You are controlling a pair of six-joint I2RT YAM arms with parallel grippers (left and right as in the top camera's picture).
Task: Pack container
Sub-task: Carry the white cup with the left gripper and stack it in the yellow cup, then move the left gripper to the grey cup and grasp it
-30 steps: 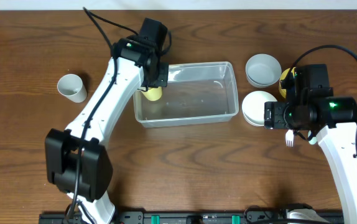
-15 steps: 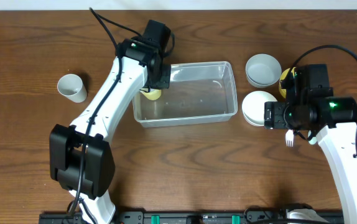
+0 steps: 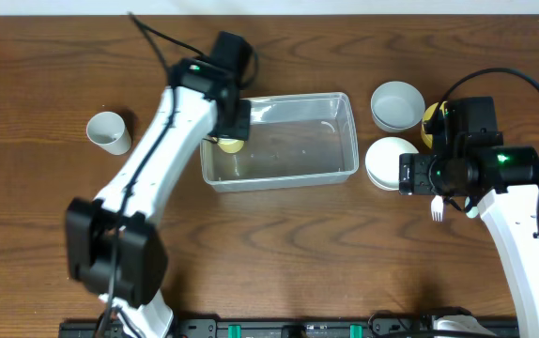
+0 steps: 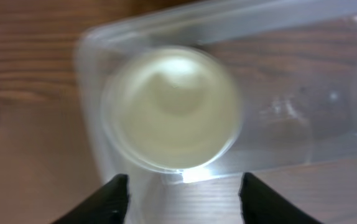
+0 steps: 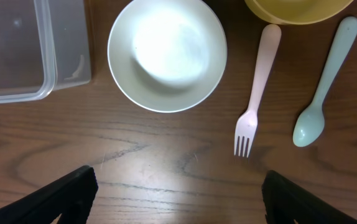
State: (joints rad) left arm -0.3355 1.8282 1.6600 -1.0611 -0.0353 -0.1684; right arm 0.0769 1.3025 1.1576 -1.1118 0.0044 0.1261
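Note:
The clear container (image 3: 298, 178) lies at the table's middle. A pale yellow cup (image 3: 229, 144) stands upright inside its left end. My left gripper (image 3: 235, 120) hovers over that end. In the left wrist view the cup (image 4: 172, 109) sits in a corner of the container (image 4: 303, 81), and the left gripper (image 4: 181, 199) is open and empty with both fingers clear of the cup. My right gripper (image 3: 436, 176) is to the right of the container. In the right wrist view it (image 5: 178, 202) is open over bare wood, below a white bowl (image 5: 166, 53).
A white cup (image 3: 109, 132) stands at the far left. Two white bowls (image 3: 398, 104) (image 3: 389, 161) sit right of the container. A yellow bowl (image 5: 296, 9), a pink fork (image 5: 256, 87) and a teal spoon (image 5: 324, 84) lie near the right gripper. The container's corner (image 5: 17, 56) shows there too.
My left arm has shifted slightly above the container's left end. The yellow cup stays at about the same spot. My right arm has not moved.

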